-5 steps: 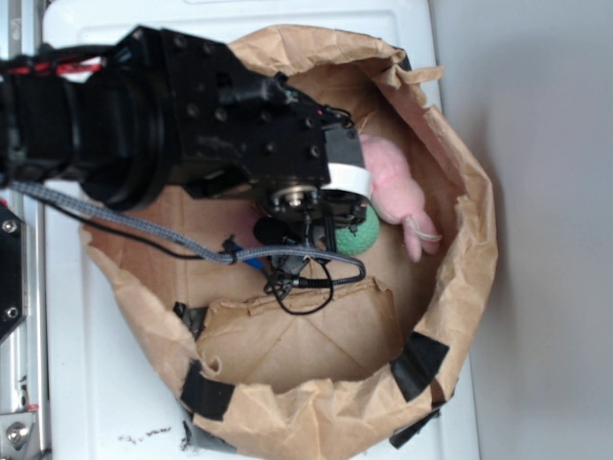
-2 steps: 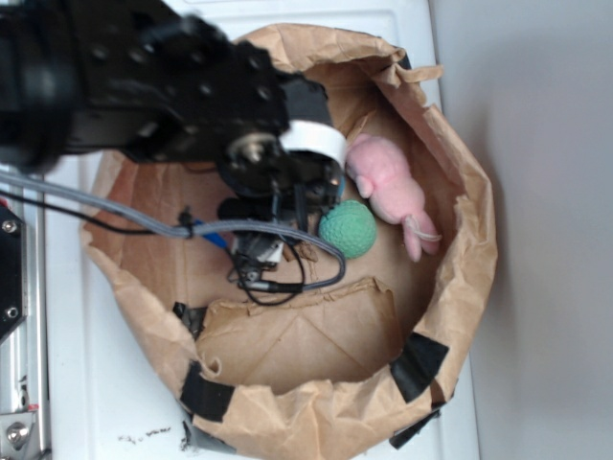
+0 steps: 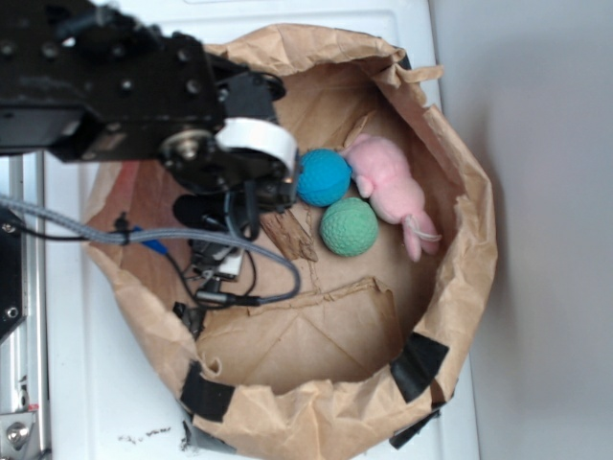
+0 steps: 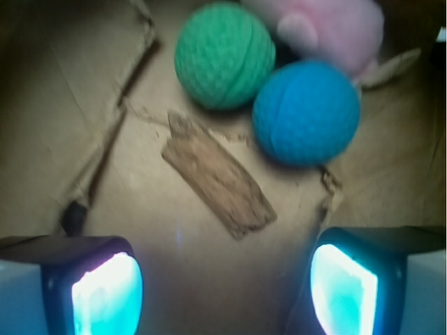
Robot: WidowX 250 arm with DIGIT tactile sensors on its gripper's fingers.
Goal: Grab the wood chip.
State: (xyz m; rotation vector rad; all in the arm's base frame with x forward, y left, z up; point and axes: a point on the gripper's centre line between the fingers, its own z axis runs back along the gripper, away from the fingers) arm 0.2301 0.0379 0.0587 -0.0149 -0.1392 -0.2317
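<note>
stage: approach, nothing grasped yet | gripper (image 4: pixel 225 279): jaws spread wide, empty | wood chip (image 4: pixel 218 174): flat on paper bag (image 3: pixel 450 144) floor, at gripper's 12 o'clock, beside green ball (image 4: pixel 225 54) and blue ball (image 4: pixel 306 112) | left: descend, close on chip

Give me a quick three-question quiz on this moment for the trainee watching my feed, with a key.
1. True or false: the pincer is already shut on the wood chip.
2. Which ball lies nearer the pink plush toy? A) the green ball B) the blue ball C) neither, both are outside the paper bag
3. Fill in: in the wrist view, the wood chip lies flat on the bag floor, ahead of the ______ pincer.

Key
1. False; the fingers stand apart and the chip is untouched.
2. B; the blue ball looks pressed against the toy.
3. open
</note>
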